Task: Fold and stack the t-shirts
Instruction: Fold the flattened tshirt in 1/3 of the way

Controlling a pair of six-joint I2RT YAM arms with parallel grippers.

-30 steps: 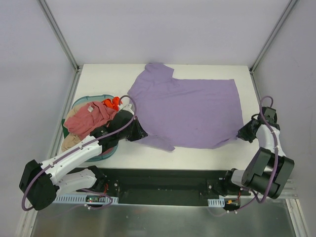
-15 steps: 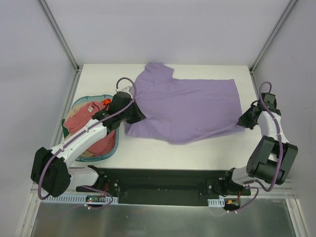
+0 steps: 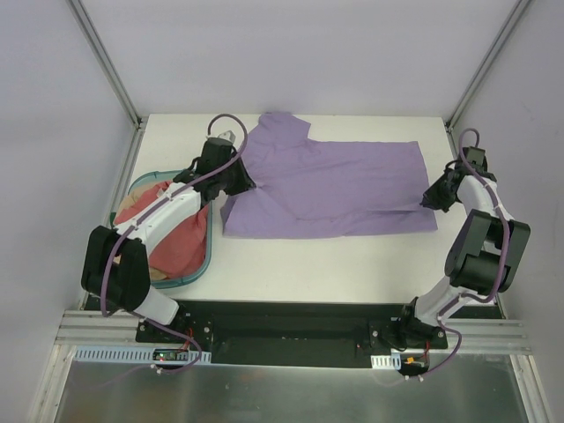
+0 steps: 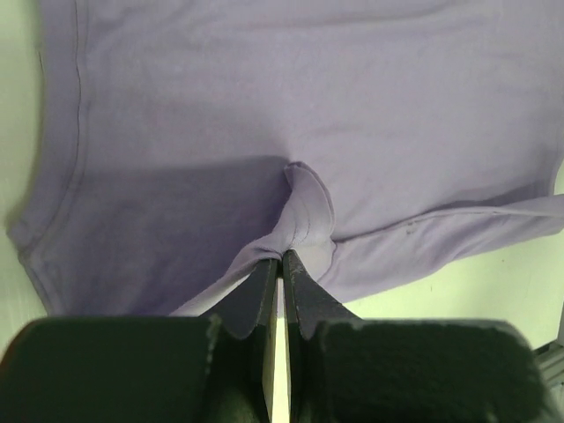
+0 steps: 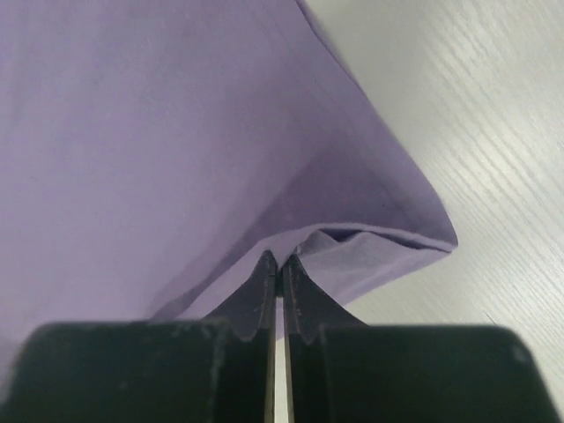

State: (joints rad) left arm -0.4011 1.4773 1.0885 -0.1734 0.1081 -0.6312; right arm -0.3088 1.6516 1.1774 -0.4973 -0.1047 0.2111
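The lavender-purple t-shirt [image 3: 335, 181] lies across the white table, its near edge lifted and drawn over the rest. My left gripper [image 3: 241, 182] is shut on a pinch of that cloth at the shirt's left side; the left wrist view shows the fold [image 4: 304, 211] bunched between the tips of the left gripper [image 4: 282, 256]. At the shirt's right edge my right gripper [image 3: 429, 199] is shut on the hem, seen in the right wrist view as a raised corner [image 5: 388, 247] at the right gripper [image 5: 280, 258]. A dusty pink-red t-shirt [image 3: 181, 240] and a tan one [image 3: 131, 204] sit in the basket.
The teal oval basket [image 3: 190, 275] stands at the table's left, under my left arm. Metal frame posts rise at the far corners [image 3: 134, 119]. A black rail [image 3: 291, 322] carrying the arm bases runs along the near edge.
Both grippers have carried the shirt's near edge away from the arm bases, so the shirt now looks narrower front to back. The left arm has moved toward the far side, still over the basket.
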